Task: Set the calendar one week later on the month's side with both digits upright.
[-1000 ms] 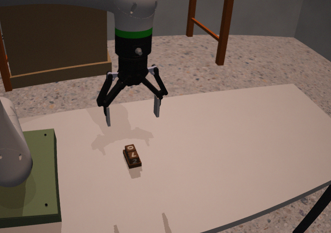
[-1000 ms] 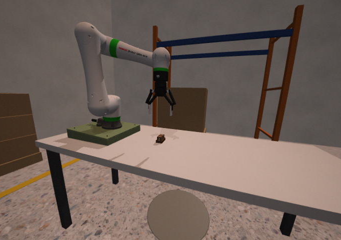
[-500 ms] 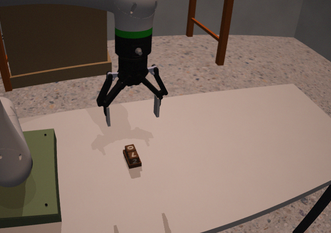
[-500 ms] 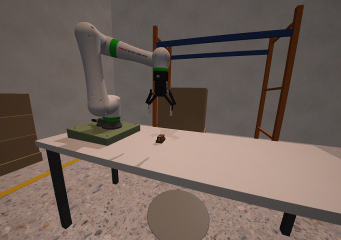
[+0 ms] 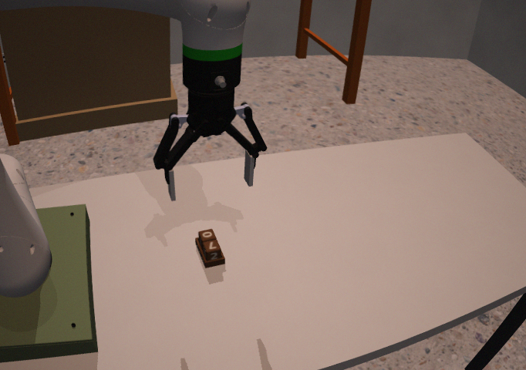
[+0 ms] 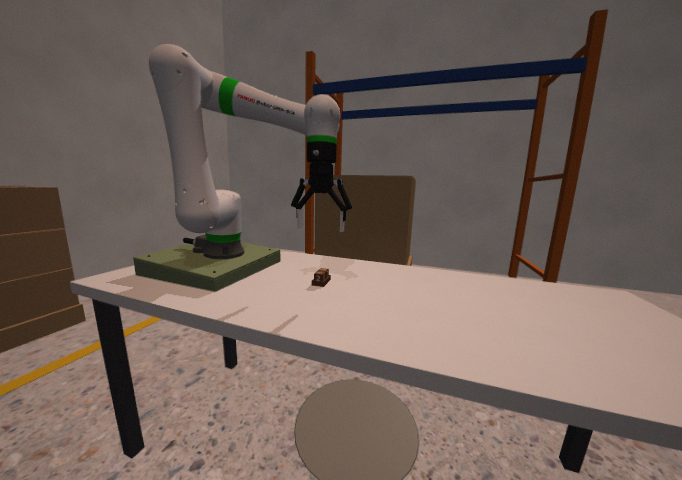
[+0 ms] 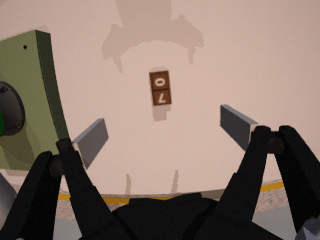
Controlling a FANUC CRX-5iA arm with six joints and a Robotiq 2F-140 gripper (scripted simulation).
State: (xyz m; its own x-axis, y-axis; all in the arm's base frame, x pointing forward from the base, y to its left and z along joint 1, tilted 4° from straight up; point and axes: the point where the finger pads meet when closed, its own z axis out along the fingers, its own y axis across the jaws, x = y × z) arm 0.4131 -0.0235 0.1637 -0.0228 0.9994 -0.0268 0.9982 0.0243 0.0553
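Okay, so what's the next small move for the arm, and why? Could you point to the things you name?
I'd probably lower the open gripper (image 5: 210, 177) (image 6: 321, 220) (image 7: 162, 122) while shifting it over the calendar's tray (image 5: 215, 264) (image 6: 319, 284): both cubes sit in the tray, and the fingers hang above and off to one side of it, gripping nothing.

orange rack post (image 5: 355, 52) (image 6: 574, 147), brown boxes (image 6: 7, 254)

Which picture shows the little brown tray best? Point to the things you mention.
The top view: there the tray (image 5: 214, 264) (image 6: 320, 284) shows its rim around the cubes (image 5: 207, 235) (image 6: 325, 272) (image 7: 160, 87). The exterior view shows it tiny, from the side. The wrist view looks down on the cubes, and I can't clearly tell the rim there.
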